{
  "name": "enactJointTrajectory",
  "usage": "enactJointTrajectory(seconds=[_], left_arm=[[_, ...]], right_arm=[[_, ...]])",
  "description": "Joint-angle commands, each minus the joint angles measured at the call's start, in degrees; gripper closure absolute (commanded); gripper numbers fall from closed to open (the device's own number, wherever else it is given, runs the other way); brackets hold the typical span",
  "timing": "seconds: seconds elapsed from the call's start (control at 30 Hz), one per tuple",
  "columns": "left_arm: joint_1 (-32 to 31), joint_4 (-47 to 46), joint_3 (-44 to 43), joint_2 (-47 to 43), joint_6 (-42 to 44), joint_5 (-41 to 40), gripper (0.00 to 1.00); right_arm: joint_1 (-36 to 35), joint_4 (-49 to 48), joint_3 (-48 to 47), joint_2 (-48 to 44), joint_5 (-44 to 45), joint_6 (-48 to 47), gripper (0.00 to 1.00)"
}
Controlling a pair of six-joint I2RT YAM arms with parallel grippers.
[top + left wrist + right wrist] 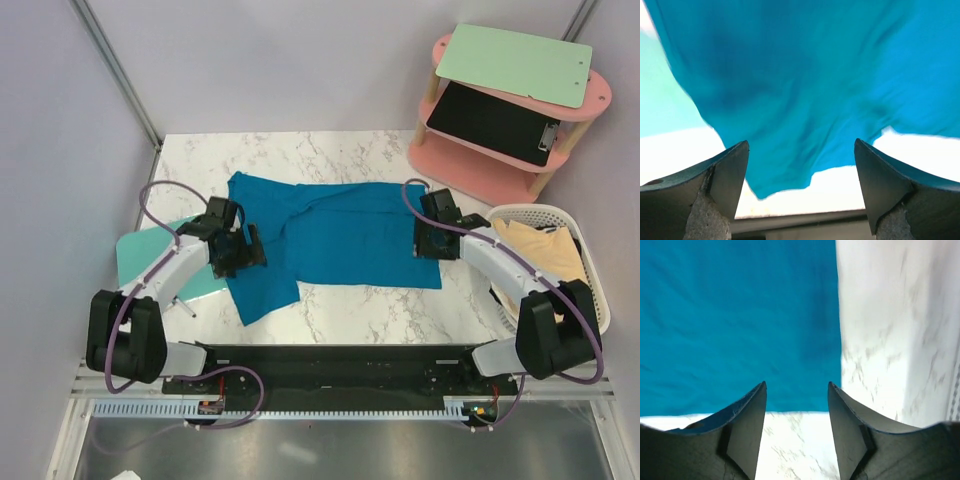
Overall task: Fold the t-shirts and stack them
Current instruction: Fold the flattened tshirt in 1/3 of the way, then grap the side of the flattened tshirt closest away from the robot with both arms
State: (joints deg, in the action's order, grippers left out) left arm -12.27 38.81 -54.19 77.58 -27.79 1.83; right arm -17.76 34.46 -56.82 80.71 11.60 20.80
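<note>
Left fingers (pixel 725 175) stand spread with nothing between them, just short of the rumpled near-left flap of the teal t-shirt (pixel 340 235). The right fingers (pixel 747 415) are likewise spread and empty, by the shirt's near-right corner. The shirt lies mid-counter (pixel 330 160), its right side flat and its left flap skewed toward us. We judge a fold is in hand. We would pinch each near corner low, catch every layer, then lift and carry both together so the edge lands square. Cream t-shirts (pixel 555 255) wait in the basket (pixel 530 208).
</note>
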Motion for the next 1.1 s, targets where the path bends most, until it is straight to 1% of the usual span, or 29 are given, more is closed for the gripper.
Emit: enactJointTrajectory(seconds=[0.0, 0.03, 0.1, 0.23, 0.43, 0.7, 0.73, 0.77, 0.8, 0.83, 1.07], left_arm=[[0.1, -5.0, 9.7, -4.8, -6.4, 7.1, 0.07], [0.1, -5.3, 12.0, -5.4, -6.7, 6.9, 0.07], [0.0, -5.5, 13.5, -7.0, -7.3, 5.7, 0.06], [0.0, -5.3, 16.0, -9.2, -7.9, 4.9, 0.05], [0.0, -5.4, 17.4, -11.2, -8.9, 3.2, 0.05], [-0.1, -5.1, 17.5, -10.8, -9.3, 2.4, 0.05], [-0.1, -4.9, 17.6, -10.6, -9.4, 2.3, 0.05], [0.0, -4.8, 17.5, -10.3, -9.5, 2.1, 0.05], [-0.2, -4.7, 17.5, -10.1, -9.6, 2.1, 0.05], [-0.3, -4.4, 17.5, -9.8, -9.7, 2.1, 0.05], [-2.1, -2.3, 16.8, -5.2, -10.7, 0.4, 0.07]], right_arm=[[0.2, 5.9, 8.4, -4.5, -0.2, 5.2, 0.39], [0.2, 6.0, 9.0, -4.6, -0.2, 6.2, 0.39], [0.2, 7.4, 7.4, -3.5, -0.4, 7.2, 0.38], [0.2, 8.5, 6.7, 1.6, 0.9, 8.6, 0.39], [0.4, 3.8, 10.5, 5.6, 0.6, 10.4, 0.41], [0.5, -0.5, 9.7, 10.2, 4.5, 11.5, 0.46], [0.4, -1.3, 9.4, 10.3, 4.9, 11.5, 0.48], [0.4, -1.8, 9.2, 10.4, 5.5, 11.5, 0.58], [0.4, -2.2, 9.2, 10.7, 5.5, 11.5, 0.98], [0.5, -2.6, 8.8, 11.2, 5.4, 11.2, 1.0], [0.5, -4.4, 7.3, 12.5, 3.7, 10.1, 1.0]])
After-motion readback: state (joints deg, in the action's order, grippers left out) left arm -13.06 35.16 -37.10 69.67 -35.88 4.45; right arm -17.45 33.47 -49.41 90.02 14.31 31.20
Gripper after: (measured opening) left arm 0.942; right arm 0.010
